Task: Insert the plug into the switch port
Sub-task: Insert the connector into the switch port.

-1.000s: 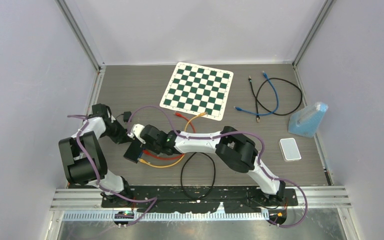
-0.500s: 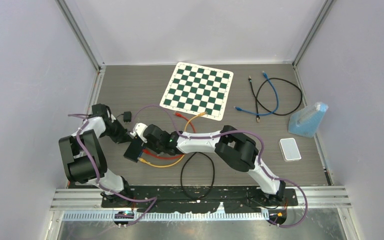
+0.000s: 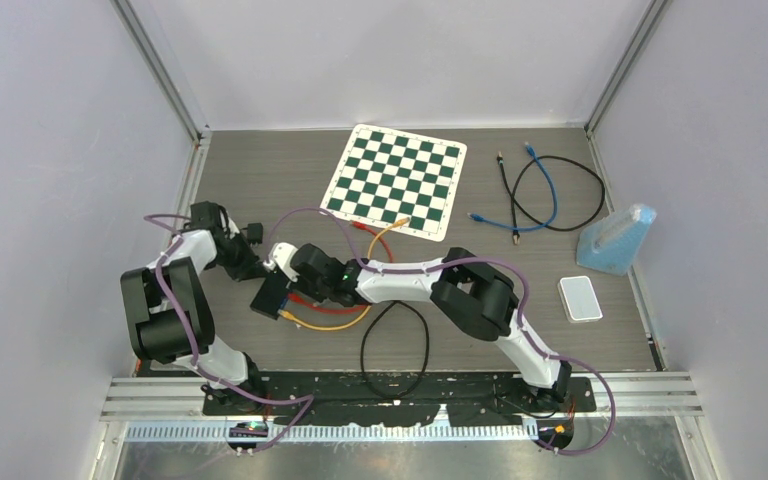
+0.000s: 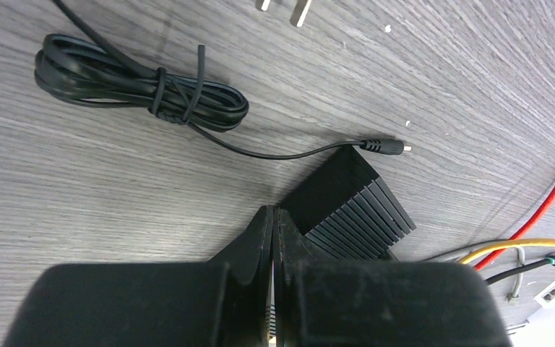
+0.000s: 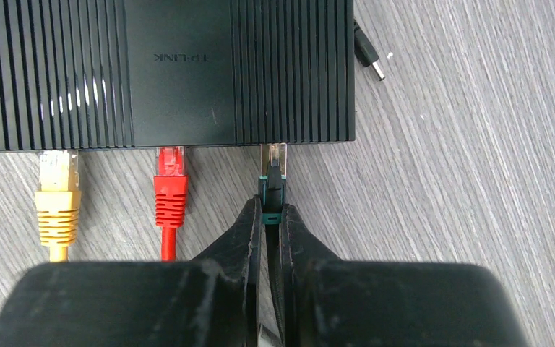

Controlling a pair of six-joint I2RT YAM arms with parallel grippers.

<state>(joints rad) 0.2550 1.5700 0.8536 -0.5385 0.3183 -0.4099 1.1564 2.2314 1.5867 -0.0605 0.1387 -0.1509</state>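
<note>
The black switch [image 5: 166,65] lies flat, its port side facing my right wrist; from above it sits at mid-left [image 3: 270,296]. My right gripper [image 5: 271,206] is shut on the dark boot of the plug [image 5: 273,170]. The plug's clear tip is at the rightmost port, and how deep it sits cannot be told. A yellow plug [image 5: 58,191] and a red plug [image 5: 171,184] sit in ports to its left. My left gripper [image 4: 272,213] is shut with nothing held, its tips against the switch's far corner [image 4: 354,202].
A bundled black power cord [image 4: 141,90] lies beyond the switch, its barrel connector [image 4: 383,146] at the switch's corner. Farther off are a chessboard [image 3: 395,182], blue and black cables [image 3: 545,190], a blue bag [image 3: 617,240], a white box [image 3: 580,298] and a black cable loop [image 3: 396,350].
My left gripper has shut fully and moved slightly away from the arm bases. The right arm, with the plug, has crept a little right, and the switch has moved the same way.
</note>
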